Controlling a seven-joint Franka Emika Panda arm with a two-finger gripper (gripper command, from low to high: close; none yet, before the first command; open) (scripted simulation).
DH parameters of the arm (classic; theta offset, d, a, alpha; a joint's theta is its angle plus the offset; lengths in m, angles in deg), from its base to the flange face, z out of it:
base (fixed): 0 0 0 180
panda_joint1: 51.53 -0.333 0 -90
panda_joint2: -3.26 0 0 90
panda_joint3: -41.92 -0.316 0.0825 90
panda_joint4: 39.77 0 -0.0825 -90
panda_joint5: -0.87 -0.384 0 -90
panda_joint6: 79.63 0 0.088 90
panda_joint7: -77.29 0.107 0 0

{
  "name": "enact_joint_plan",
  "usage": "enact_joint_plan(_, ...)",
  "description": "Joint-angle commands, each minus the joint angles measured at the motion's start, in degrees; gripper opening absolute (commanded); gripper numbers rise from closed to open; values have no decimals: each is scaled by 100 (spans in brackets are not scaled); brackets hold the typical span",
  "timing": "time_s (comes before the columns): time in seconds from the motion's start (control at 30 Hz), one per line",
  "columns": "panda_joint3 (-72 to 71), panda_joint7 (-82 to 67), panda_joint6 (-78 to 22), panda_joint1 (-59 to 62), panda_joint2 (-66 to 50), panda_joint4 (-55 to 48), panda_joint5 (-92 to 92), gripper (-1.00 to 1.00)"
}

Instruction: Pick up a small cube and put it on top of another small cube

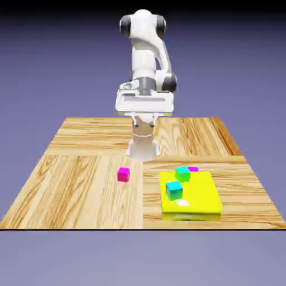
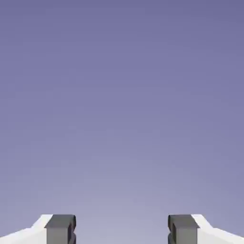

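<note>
Two cubes, teal (image 1: pixel 174 190) and greener teal (image 1: pixel 182 174), rest on a flat yellow block (image 1: pixel 198 192), which props them above the wooden desk (image 1: pixel 72 201). Left of it in the exterior view, the small hot-pink cube (image 1: pixel 123 175) sits on bare wood, likely easy to grip. Behind the block, a purplish cube (image 1: pixel 193 168) is partly hidden. Beyond, the hand (image 2: pixel 122 229) hangs wide open, holding nothing, probably raised for clearance.

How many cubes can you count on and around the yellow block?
4: two teal-green cubes on the yellow block; a magenta cube partly hidden behind it; another magenta cube on the wood, exterior view's left. Others could be hidden.
</note>
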Motion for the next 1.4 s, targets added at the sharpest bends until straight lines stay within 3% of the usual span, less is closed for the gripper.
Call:
enact_joint_plan(0.0, -88, -43, -171, 61, -128, 39, 250, 0)
enact_joint_plan(0.73, -2015, -987, -3919, 1399, -2950, 891, 5731, 0)
enact_joint_plan(1.1, -1280, 437, -3984, 1763, -4638, 419, 8037, 0)
enact_joint_plan(1.13, -1280, 437, -3984, 1763, -4638, 419, 8037, -100)
enact_joint_plan(1.37, -1821, -561, -4005, 1535, -3524, 759, 6543, -100)
